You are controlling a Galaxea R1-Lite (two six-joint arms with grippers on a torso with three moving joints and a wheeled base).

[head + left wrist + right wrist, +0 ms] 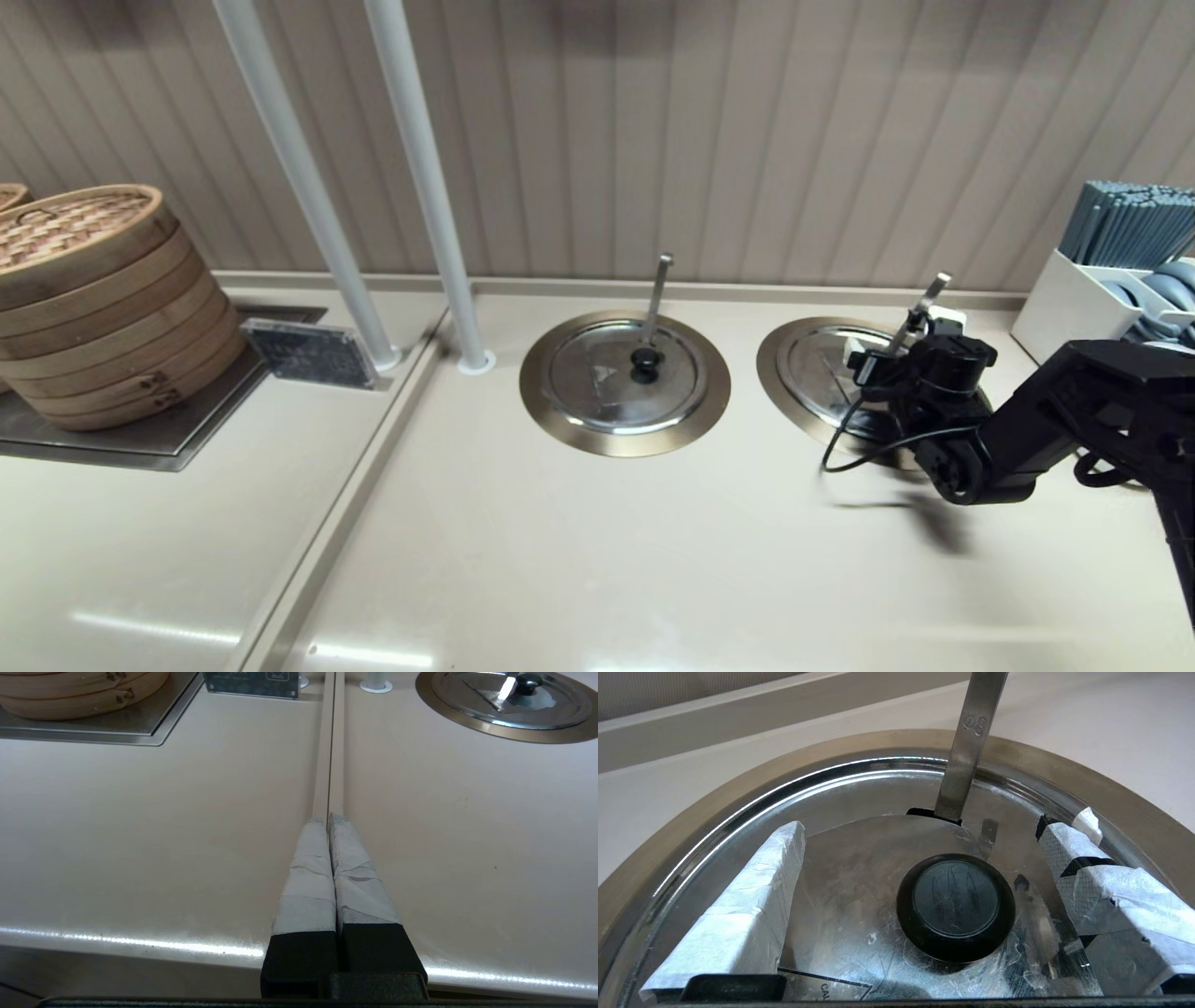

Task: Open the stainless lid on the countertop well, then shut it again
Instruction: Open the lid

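The stainless lid (822,369) lies shut on the countertop well, whose brass-coloured rim ring (774,359) shows around it, at the right of the counter. Its ladle handle (921,310) leans diagonally through the lid's notch. My right gripper (873,369) hovers just over the lid, open. In the right wrist view the gripper (938,826) has its taped fingers (752,896) apart on either side of the black knob (955,905), not touching it, above the lid (850,858) and rim (738,798). My left gripper (327,819) is shut and empty, low over the counter seam near the front edge.
The twin lid (624,373) with a nearly vertical ladle handle (659,294) sits left of the task lid. Two white poles (425,177) rise to the left of it. Bamboo steamers (93,299) and a small sign (308,353) stand at far left, a white utensil holder (1074,303) at far right.
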